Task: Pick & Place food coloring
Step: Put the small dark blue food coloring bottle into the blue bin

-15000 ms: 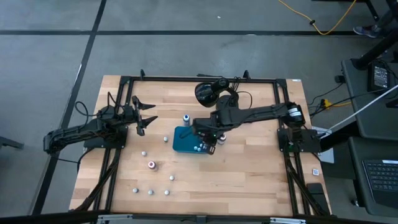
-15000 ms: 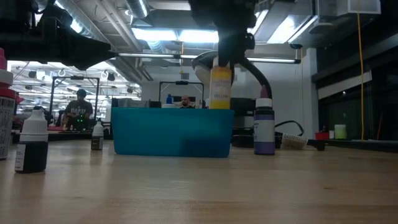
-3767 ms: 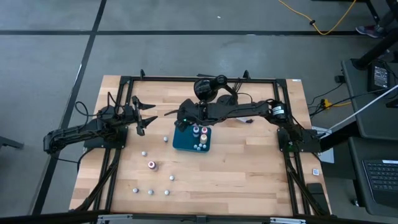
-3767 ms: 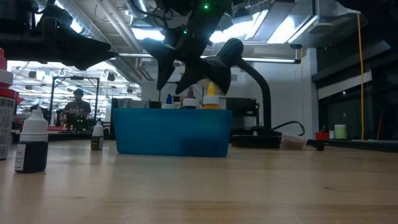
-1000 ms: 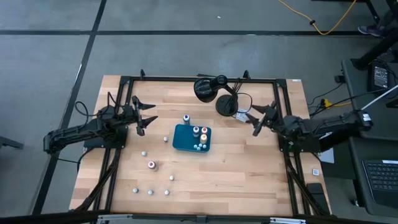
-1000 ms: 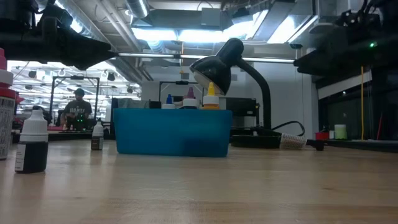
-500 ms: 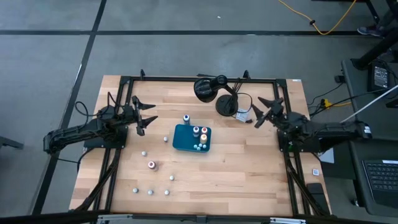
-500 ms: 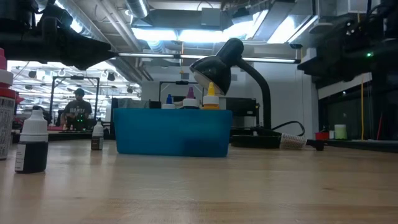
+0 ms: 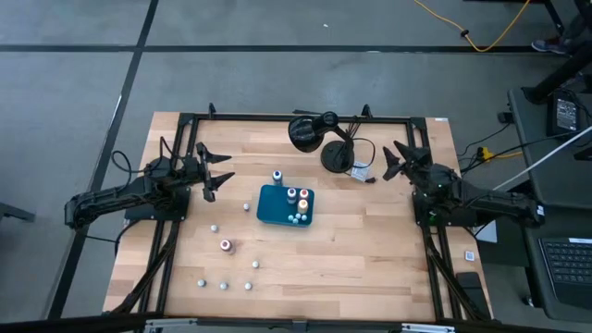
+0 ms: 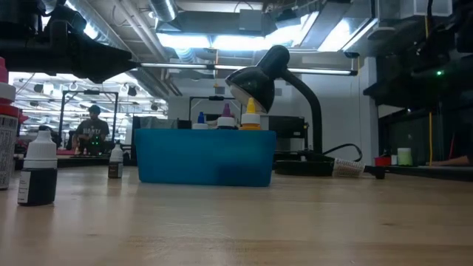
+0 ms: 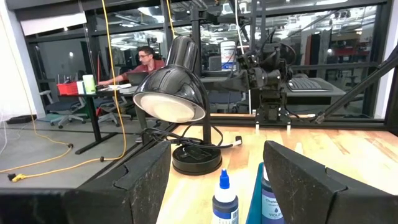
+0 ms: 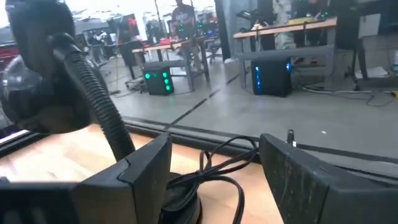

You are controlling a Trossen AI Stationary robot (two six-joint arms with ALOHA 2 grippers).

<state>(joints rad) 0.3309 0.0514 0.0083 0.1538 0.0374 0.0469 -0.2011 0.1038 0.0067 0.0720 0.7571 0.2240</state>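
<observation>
Risk: loose food coloring bottles near tray tip if I sweep low. Left gripper, right gripper both open, empty.

The dark right arm's two-finger gripper, which earlier reached across the wooden table over the teal rectangular tray, has pulled back to the table's right edge, fingers apart and empty. A tiny pale bottle with an orange top and one with a pink-purple top, once outside the tray, now stand inside it.
</observation>
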